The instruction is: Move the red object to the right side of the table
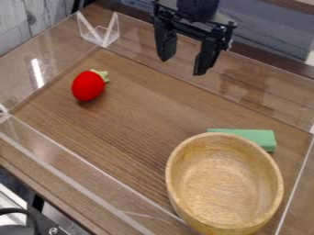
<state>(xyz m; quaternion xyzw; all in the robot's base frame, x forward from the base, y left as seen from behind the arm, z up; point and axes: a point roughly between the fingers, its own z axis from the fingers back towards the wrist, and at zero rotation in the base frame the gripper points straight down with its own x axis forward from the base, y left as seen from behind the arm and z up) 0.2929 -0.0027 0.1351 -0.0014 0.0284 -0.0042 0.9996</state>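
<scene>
Dark brown wood-grain table fills most of the view, grain running diagonally, fenced by low clear acrylic walls along the near and left edges, with glare on the far part of the surface. Next biggest: round light wooden bowl, lower right, upright, nothing visible inside, its rim running out to the near right edge of the tabletop. Black robot gripper hangs at top centre-right, pointing down, jaws spread wide apart with nothing between them; its fingers sit above the wood, not touching anything I can see. Folded clear acrylic piece stands at the far left, like a small V-shaped tent, beside the gripper but apart from it. Flat green rectangular block lies flat on the table just behind the bowl's far rim, on the right side; can't tell whether it touches the bowl. Smallest: red object, a rounded bright-red toy strawberry with a small pale green leafy top facing upper right, resting on the tabletop in the left half, well apart from the gripper, the bowl and the block, near the left wall but not against it.
</scene>
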